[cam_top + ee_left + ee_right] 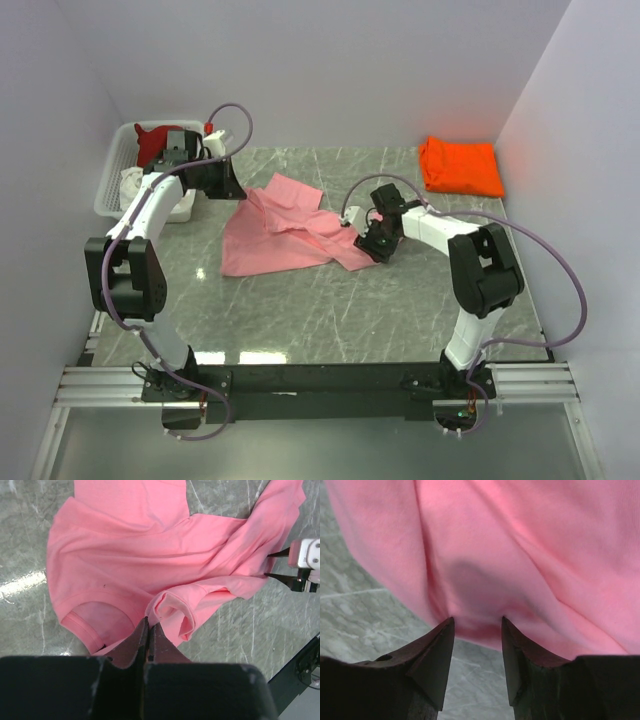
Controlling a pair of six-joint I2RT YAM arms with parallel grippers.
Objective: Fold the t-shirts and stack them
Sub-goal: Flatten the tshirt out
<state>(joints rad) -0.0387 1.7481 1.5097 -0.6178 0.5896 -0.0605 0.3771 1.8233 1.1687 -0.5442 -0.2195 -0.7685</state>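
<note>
**A:** Where is the pink t-shirt (280, 230)?

**B:** On the table (330, 310), a little toward 11 o'clock from the middle. It is spread out but rumpled, with creases and one turned-over fold.

**A:** And the left claw (232, 182)?

**B:** Clenched, tips pressed together, at the shirt's 10 o'clock corner beside the collar. Its wrist view shows the tips meeting right at the cloth's edge. I cannot tell whether any cloth is pinched between them.

**A:** The right claw (477, 622)?

**B:** Released. Its jaws stand apart at the shirt's 4 o'clock edge. The hem lies just inside the tips, and bare marble shows in the gap.

**A:** The other shirts?

**B:** The orange t-shirt (462, 166) lies folded at 2 o'clock, near the far right corner and well apart from the pink one. At 10 o'clock a white lattice basket (108, 195) holds a dark red t-shirt (152, 145) at its far end. A white t-shirt (135, 185) sits nearer in the same basket. Both are bunched up.
</note>
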